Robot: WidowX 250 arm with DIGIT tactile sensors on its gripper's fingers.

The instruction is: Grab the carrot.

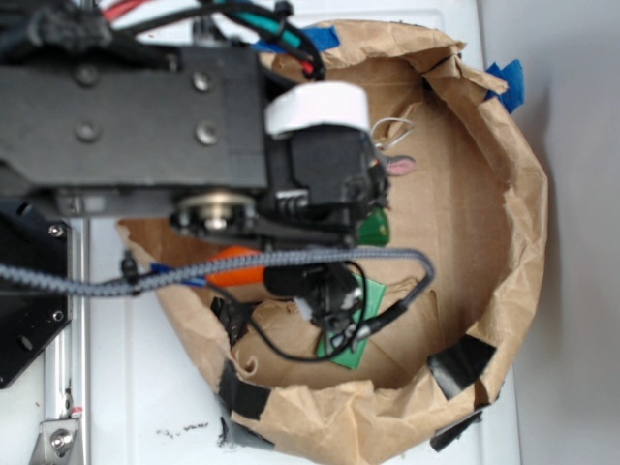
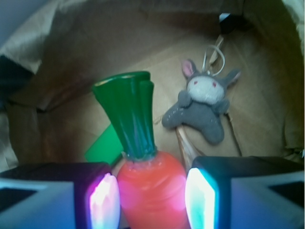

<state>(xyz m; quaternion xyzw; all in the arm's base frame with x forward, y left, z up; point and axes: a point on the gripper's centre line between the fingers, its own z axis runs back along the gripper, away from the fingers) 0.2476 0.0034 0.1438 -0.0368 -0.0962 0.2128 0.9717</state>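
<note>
The carrot [image 2: 150, 186] is glossy orange with a dark green fluted top [image 2: 131, 112] that points away from the wrist camera. It fills the gap between the two lit pads, and both touch its sides. My gripper [image 2: 151, 198] is shut on its thick end. In the exterior view only a strip of the orange carrot [image 1: 231, 265] and a bit of its green top [image 1: 375, 229] show under the arm. The gripper [image 1: 325, 291] is mostly hidden there by cables.
Everything lies inside a rolled-down brown paper bag [image 1: 518, 203] patched with black tape. A grey plush bunny [image 2: 202, 102] lies just beyond the carrot on the right. A flat green block [image 2: 104, 143] lies behind it on the left. The bag walls stand close all round.
</note>
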